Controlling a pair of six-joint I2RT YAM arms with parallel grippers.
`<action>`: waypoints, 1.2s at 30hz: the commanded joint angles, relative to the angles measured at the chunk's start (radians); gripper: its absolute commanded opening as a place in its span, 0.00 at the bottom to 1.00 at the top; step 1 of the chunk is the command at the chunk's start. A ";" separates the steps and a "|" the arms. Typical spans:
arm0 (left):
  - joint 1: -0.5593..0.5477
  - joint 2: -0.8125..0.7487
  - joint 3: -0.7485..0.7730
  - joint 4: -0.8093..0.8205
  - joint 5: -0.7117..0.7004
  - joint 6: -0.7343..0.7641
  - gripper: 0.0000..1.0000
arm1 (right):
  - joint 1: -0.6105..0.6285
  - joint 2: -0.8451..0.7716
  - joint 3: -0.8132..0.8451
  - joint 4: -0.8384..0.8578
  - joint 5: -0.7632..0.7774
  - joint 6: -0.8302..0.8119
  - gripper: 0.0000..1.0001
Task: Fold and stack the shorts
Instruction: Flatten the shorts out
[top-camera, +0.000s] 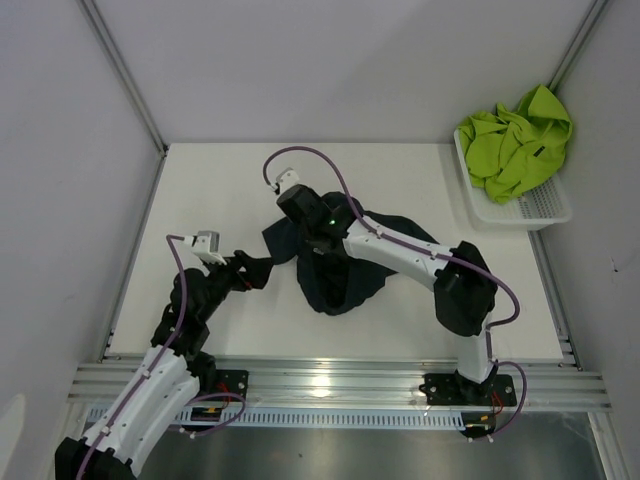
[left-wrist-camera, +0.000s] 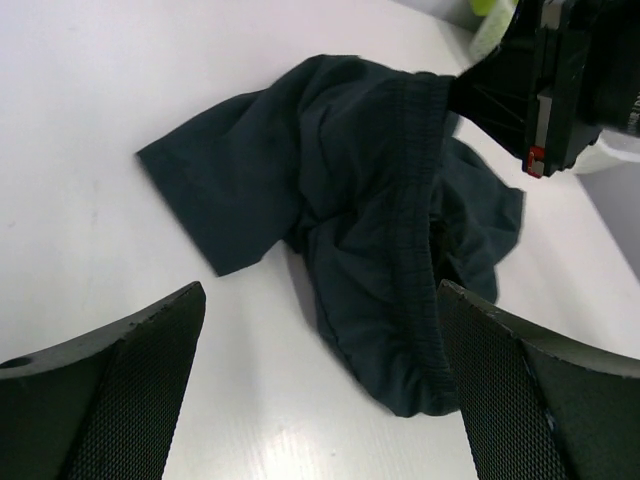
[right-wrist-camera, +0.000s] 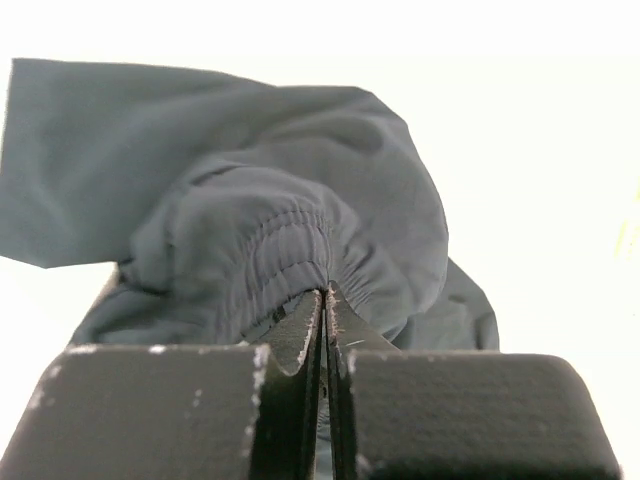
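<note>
The dark navy shorts (top-camera: 338, 282) lie crumpled in the middle of the white table (top-camera: 200, 190). My right gripper (top-camera: 303, 224) holds their upper part raised above the table. In the right wrist view its jaws (right-wrist-camera: 325, 295) are shut on the gathered waistband of the dark shorts (right-wrist-camera: 250, 210). My left gripper (top-camera: 256, 272) hovers at the shorts' left edge, open. Its fingers (left-wrist-camera: 130, 370) straddle a waistband end of the dark shorts (left-wrist-camera: 350, 200). The lime green shorts (top-camera: 515, 145) are heaped in the basket at the far right.
A white mesh basket (top-camera: 540, 212) stands at the table's right edge, against the right wall. Grey walls enclose the table on the left, back and right. An aluminium rail (top-camera: 330, 385) runs along the near edge by the arm bases.
</note>
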 joint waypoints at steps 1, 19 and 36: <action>-0.006 0.017 0.007 0.134 0.126 -0.043 0.98 | 0.025 -0.089 0.040 0.036 0.040 -0.069 0.00; -0.297 0.352 0.149 0.252 -0.081 -0.110 0.98 | 0.050 -0.096 0.092 0.004 0.037 -0.010 0.00; -0.317 0.659 0.241 0.312 -0.131 -0.142 0.61 | 0.088 -0.211 0.066 -0.012 -0.052 0.059 0.00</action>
